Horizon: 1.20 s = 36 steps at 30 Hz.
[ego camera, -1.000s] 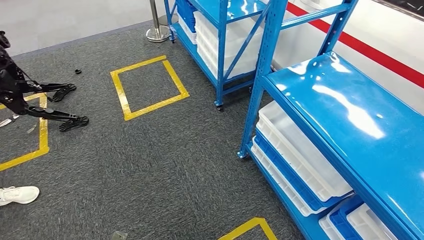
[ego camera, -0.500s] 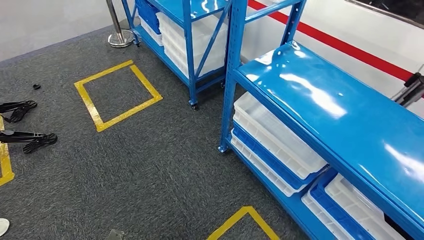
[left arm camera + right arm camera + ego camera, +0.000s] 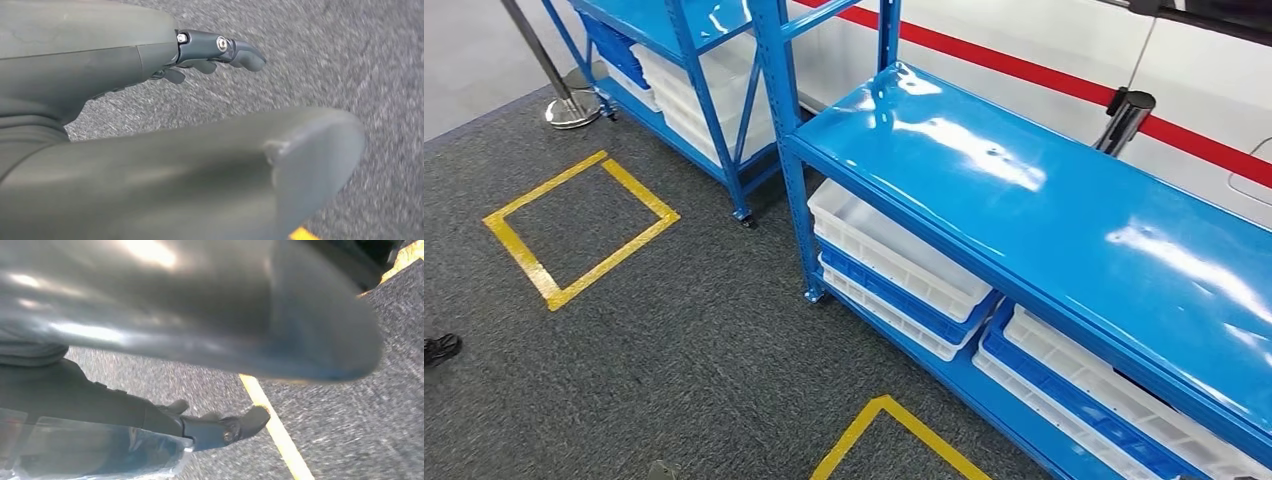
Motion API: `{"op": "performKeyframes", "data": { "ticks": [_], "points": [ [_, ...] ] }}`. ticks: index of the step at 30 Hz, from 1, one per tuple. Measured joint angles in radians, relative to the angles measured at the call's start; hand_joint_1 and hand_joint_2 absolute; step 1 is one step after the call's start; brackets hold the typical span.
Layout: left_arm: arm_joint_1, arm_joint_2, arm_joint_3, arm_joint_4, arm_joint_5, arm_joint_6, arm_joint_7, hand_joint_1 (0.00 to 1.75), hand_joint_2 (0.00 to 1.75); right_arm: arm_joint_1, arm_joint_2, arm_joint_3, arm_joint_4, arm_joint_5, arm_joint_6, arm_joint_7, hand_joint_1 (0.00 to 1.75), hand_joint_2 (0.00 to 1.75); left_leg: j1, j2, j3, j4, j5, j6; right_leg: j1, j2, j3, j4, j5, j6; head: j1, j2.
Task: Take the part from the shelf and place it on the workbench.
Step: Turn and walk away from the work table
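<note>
In the right wrist view my right hand [image 3: 165,390] hangs over grey carpet and is empty, with clear plastic stuck on its back; its dark fingers [image 3: 227,427] stretch out over the carpet. My left hand [image 3: 130,105] hangs over the carpet with its fingers [image 3: 225,50] stretched out and nothing in it. The head view looks down on a blue shelf unit [image 3: 1034,210] with a bare glossy top, close on the right. No workbench shows.
Stacked white and blue trays [image 3: 894,260] fill the shelf's lower levels. A second blue shelf [image 3: 694,70] stands behind it, beside a stanchion [image 3: 564,100]. A yellow taped square [image 3: 574,225] and a taped corner [image 3: 884,430] mark the carpet. The black foot of a stand leg sits at the left edge.
The whole head view has swung right: the shelves and the yellow square slid left in the picture, and the black stand legs, all but one foot, and white shoe at the left have left the view.
</note>
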Motion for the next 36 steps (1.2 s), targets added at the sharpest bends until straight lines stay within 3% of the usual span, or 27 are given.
{"op": "performKeyframes", "data": {
  "ticks": [1, 2, 4, 6, 7, 9, 10, 12, 14, 16, 17, 18, 20, 22, 23, 25, 27, 29, 31, 32, 33, 34, 36],
  "points": [
    [0.002, 0.000, 0.000, 0.000, 0.000, 0.000, 0.000, 0.00, 0.00, 0.001, 0.000, 0.000, 0.000, 0.000, 0.000, 0.000, 0.00, 0.00, 0.000, -0.005, -0.018, 0.032, -0.004, 0.002, 0.005, 0.016, 0.000, 0.001, 0.000, -0.001, 0.000, 0.000],
    [0.003, 0.000, 0.000, 0.000, 0.000, 0.000, 0.000, 0.00, 0.00, 0.002, 0.001, 0.000, 0.000, 0.000, 0.000, 0.000, 0.00, 0.00, 0.000, -0.008, -0.018, 0.025, 0.015, 0.007, 0.009, 0.032, 0.001, 0.002, 0.000, -0.001, 0.000, 0.000],
    [0.003, 0.001, 0.000, 0.000, 0.000, 0.000, 0.000, 0.00, 0.00, 0.003, 0.001, 0.000, 0.000, 0.001, 0.000, 0.000, 0.00, 0.00, -0.001, -0.031, 0.027, -0.087, 0.091, 0.021, 0.013, 0.063, 0.003, 0.004, 0.000, -0.001, 0.000, 0.000],
    [0.003, 0.005, 0.000, 0.000, 0.000, 0.000, 0.000, 0.00, 0.00, 0.002, 0.003, 0.000, 0.000, 0.002, 0.000, 0.000, 0.00, 0.00, -0.003, -0.074, 0.074, -0.197, 0.140, 0.037, 0.016, 0.089, 0.000, 0.005, 0.002, 0.002, 0.001, 0.000],
    [0.003, 0.006, 0.000, 0.000, 0.000, 0.000, 0.000, 0.00, 0.00, 0.002, 0.004, 0.000, 0.000, 0.002, 0.000, 0.000, 0.00, 0.00, -0.005, -0.088, 0.084, -0.222, 0.146, 0.042, 0.015, 0.099, -0.004, 0.005, 0.003, 0.005, 0.001, 0.000],
    [0.002, 0.006, 0.000, 0.000, 0.000, 0.000, 0.000, 0.00, 0.00, 0.004, 0.006, 0.000, 0.000, 0.002, 0.000, 0.000, 0.00, 0.00, -0.010, -0.077, 0.088, -0.235, 0.148, 0.050, 0.013, 0.119, -0.014, 0.001, 0.010, 0.017, -0.002, 0.000],
    [0.001, 0.006, 0.000, 0.000, 0.000, 0.000, 0.000, 0.00, 0.00, 0.006, 0.006, 0.000, 0.000, 0.002, 0.000, 0.000, 0.00, 0.00, -0.010, -0.064, 0.092, -0.247, 0.155, 0.052, 0.014, 0.113, -0.019, 0.002, 0.011, 0.021, -0.003, 0.000],
    [0.000, 0.004, 0.000, 0.000, 0.000, 0.000, 0.000, 0.00, 0.00, 0.006, 0.005, 0.000, 0.000, 0.002, -0.001, 0.001, 0.00, 0.00, -0.007, -0.037, 0.103, -0.277, 0.171, 0.061, 0.020, 0.062, -0.049, 0.048, -0.011, 0.021, 0.001, 0.000],
    [0.002, 0.004, 0.000, 0.000, 0.000, 0.000, 0.000, 0.00, 0.00, 0.002, 0.002, 0.000, 0.000, 0.002, -0.001, 0.001, 0.00, 0.00, -0.007, -0.006, 0.105, -0.289, 0.178, 0.066, 0.016, 0.005, -0.115, 0.175, -0.068, 0.016, 0.007, 0.000],
    [0.003, 0.003, 0.000, 0.000, 0.000, 0.000, 0.000, 0.00, 0.00, 0.001, 0.001, 0.000, 0.000, 0.002, -0.001, 0.001, 0.00, 0.00, -0.009, 0.025, 0.102, -0.289, 0.178, 0.066, 0.006, -0.007, -0.169, 0.282, -0.104, 0.024, 0.010, 0.000],
    [0.003, 0.002, 0.000, 0.000, 0.000, 0.000, 0.000, 0.00, 0.00, 0.003, 0.000, 0.000, 0.000, 0.002, -0.001, 0.001, 0.00, 0.00, -0.009, 0.038, 0.101, -0.289, 0.178, 0.064, 0.001, -0.011, -0.168, 0.284, -0.099, 0.034, 0.010, 0.000],
    [0.003, 0.002, 0.000, 0.000, 0.000, 0.000, 0.001, 0.00, 0.00, 0.005, -0.002, 0.000, 0.000, 0.002, -0.001, 0.001, 0.00, 0.00, -0.007, 0.051, 0.101, -0.288, 0.178, 0.060, -0.003, -0.018, -0.144, 0.244, -0.081, 0.046, 0.011, 0.000],
    [0.003, 0.000, 0.000, 0.000, 0.000, 0.000, 0.001, 0.00, 0.00, 0.004, -0.004, 0.000, 0.000, 0.002, -0.001, 0.002, 0.00, 0.00, -0.007, 0.074, 0.100, -0.281, 0.173, 0.046, -0.009, -0.059, -0.058, 0.095, -0.034, 0.066, 0.012, 0.000],
    [0.003, 0.000, 0.000, 0.000, 0.000, 0.000, 0.001, 0.00, 0.00, 0.000, -0.004, 0.000, 0.000, 0.003, -0.001, 0.003, 0.00, 0.00, -0.011, 0.095, 0.100, -0.272, 0.164, 0.028, -0.007, -0.089, -0.007, 0.003, -0.009, 0.060, 0.011, 0.000],
    [0.002, 0.000, 0.000, 0.000, 0.000, 0.000, 0.001, 0.00, 0.00, -0.001, -0.003, 0.000, 0.000, 0.003, -0.001, 0.003, 0.00, 0.00, -0.013, 0.105, 0.102, -0.269, 0.160, 0.021, -0.004, -0.088, -0.004, -0.005, -0.007, 0.052, 0.010, 0.000],
    [-0.001, 0.000, 0.000, 0.000, 0.000, 0.000, 0.001, 0.00, 0.00, 0.001, -0.003, 0.000, 0.000, 0.003, -0.001, 0.003, 0.00, 0.00, -0.006, 0.117, 0.108, -0.265, 0.155, 0.010, -0.006, -0.063, -0.008, -0.003, -0.004, 0.035, 0.006, 0.000],
    [-0.003, 0.000, 0.000, 0.000, 0.000, 0.000, 0.001, 0.00, 0.00, 0.004, -0.002, 0.000, 0.000, 0.003, -0.001, 0.004, 0.00, 0.00, 0.003, 0.079, 0.094, -0.220, 0.116, 0.001, -0.011, -0.041, -0.008, -0.003, 0.001, 0.019, 0.005, 0.000],
    [-0.001, 0.000, 0.000, 0.000, -0.001, 0.000, 0.001, 0.00, 0.00, 0.003, -0.001, -0.001, 0.000, 0.004, -0.001, 0.004, 0.00, 0.00, 0.007, 0.019, 0.043, -0.099, 0.040, -0.002, -0.007, -0.018, -0.008, -0.003, 0.006, 0.008, 0.002, 0.000],
    [0.003, 0.000, 0.000, 0.000, -0.001, 0.000, 0.001, 0.00, 0.00, 0.002, 0.000, -0.001, 0.000, 0.005, -0.001, 0.004, 0.00, 0.00, 0.006, -0.002, -0.011, 0.015, -0.006, 0.002, 0.003, 0.010, -0.011, -0.002, 0.009, 0.002, 0.000, 0.000],
    [0.004, 0.001, 0.000, 0.000, -0.001, 0.000, 0.002, 0.00, 0.00, 0.003, 0.001, -0.001, 0.000, 0.005, -0.001, 0.004, 0.00, 0.00, 0.005, -0.004, -0.020, 0.029, 0.001, 0.007, 0.008, 0.026, -0.012, -0.002, 0.010, 0.000, 0.000, 0.000],
    [0.005, 0.001, 0.000, 0.000, -0.001, 0.000, 0.002, 0.00, 0.00, 0.004, 0.001, -0.001, 0.000, 0.005, -0.001, 0.004, 0.00, 0.00, 0.003, -0.008, -0.010, 0.003, 0.027, 0.015, 0.013, 0.041, -0.011, -0.001, 0.011, -0.001, 0.000, 0.000],
    [0.005, 0.001, 0.000, 0.000, -0.001, 0.000, 0.002, 0.00, 0.00, 0.005, 0.001, -0.001, 0.000, 0.005, -0.001, 0.004, 0.00, 0.00, 0.000, -0.017, 0.015, -0.054, 0.064, 0.026, 0.017, 0.056, -0.011, -0.001, 0.012, -0.002, 0.000, 0.000],
    [0.005, 0.004, 0.000, 0.000, -0.002, 0.000, 0.002, 0.00, 0.00, 0.005, 0.004, -0.001, 0.000, 0.006, -0.001, 0.005, 0.00, 0.00, -0.007, -0.064, 0.073, -0.180, 0.124, 0.053, 0.021, 0.080, -0.011, -0.001, 0.015, -0.002, 0.003, 0.000]
  ]
}}
